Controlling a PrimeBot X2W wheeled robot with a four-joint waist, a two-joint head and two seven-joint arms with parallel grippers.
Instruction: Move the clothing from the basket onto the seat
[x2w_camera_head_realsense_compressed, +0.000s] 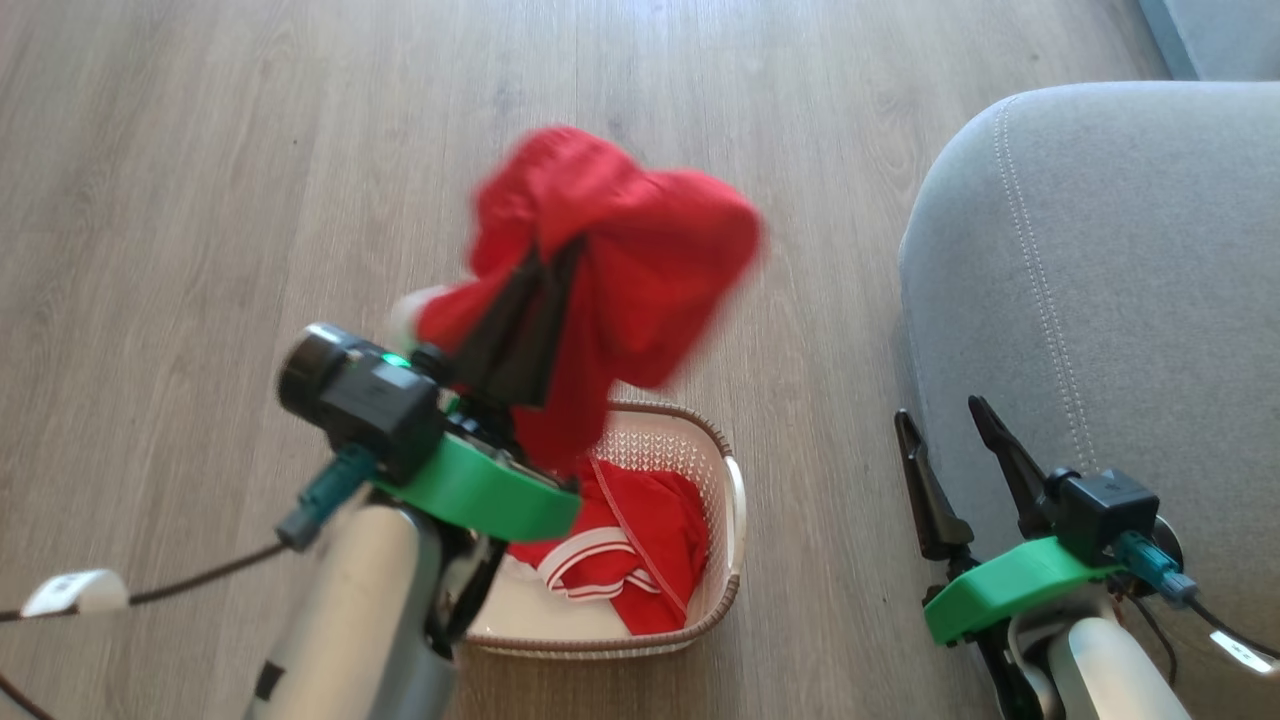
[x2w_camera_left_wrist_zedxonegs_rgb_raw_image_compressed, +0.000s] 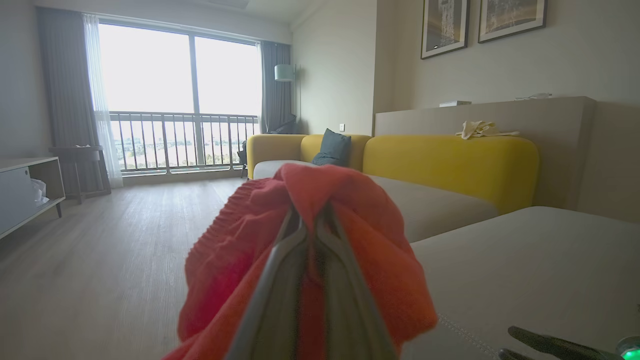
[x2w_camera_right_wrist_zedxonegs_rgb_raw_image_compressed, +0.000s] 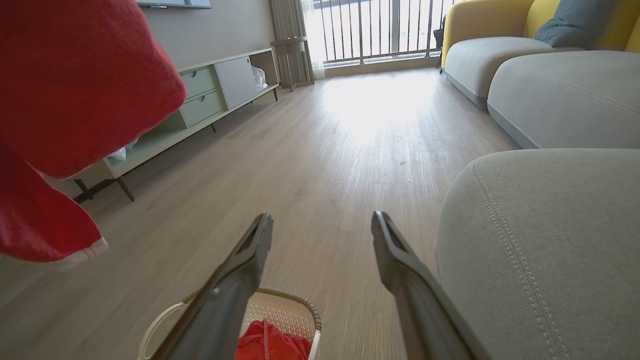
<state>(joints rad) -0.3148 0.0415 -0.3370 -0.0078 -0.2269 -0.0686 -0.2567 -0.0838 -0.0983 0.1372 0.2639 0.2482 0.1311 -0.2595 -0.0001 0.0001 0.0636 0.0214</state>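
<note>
Red garment (x2w_camera_head_realsense_compressed: 640, 250) hangs pinched in the closed left gripper (x2w_camera_head_realsense_compressed: 550, 262), clear of the basket (x2w_camera_head_realsense_compressed: 727, 470), which holds a second garment (x2w_camera_head_realsense_compressed: 655, 525). Right gripper (x2w_camera_head_realsense_compressed: 940, 408), fingers wide and empty, hovers beside the grey seat (x2w_camera_head_realsense_compressed: 1130, 280). The basket stands on a pale wood floor (x2w_camera_head_realsense_compressed: 250, 180), with a yellow sofa (x2w_camera_left_wrist_zedxonegs_rgb_raw_image_compressed: 450, 160) beyond.

A dark blue cushion (x2w_camera_left_wrist_zedxonegs_rgb_raw_image_compressed: 332, 148) leans on the yellow sofa (x2w_camera_left_wrist_zedxonegs_rgb_raw_image_compressed: 450, 165), a pale cloth (x2w_camera_left_wrist_zedxonegs_rgb_raw_image_compressed: 482, 129) lies along its top, and two framed pictures (x2w_camera_left_wrist_zedxonegs_rgb_raw_image_compressed: 445, 27) hang above it.

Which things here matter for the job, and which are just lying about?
Job: held red garment in the left gripper; second red garment in the basket; grey seat.
Lying about: low cabinet; yellow sofa; dark cushion; pale cloth on the sofa back.
</note>
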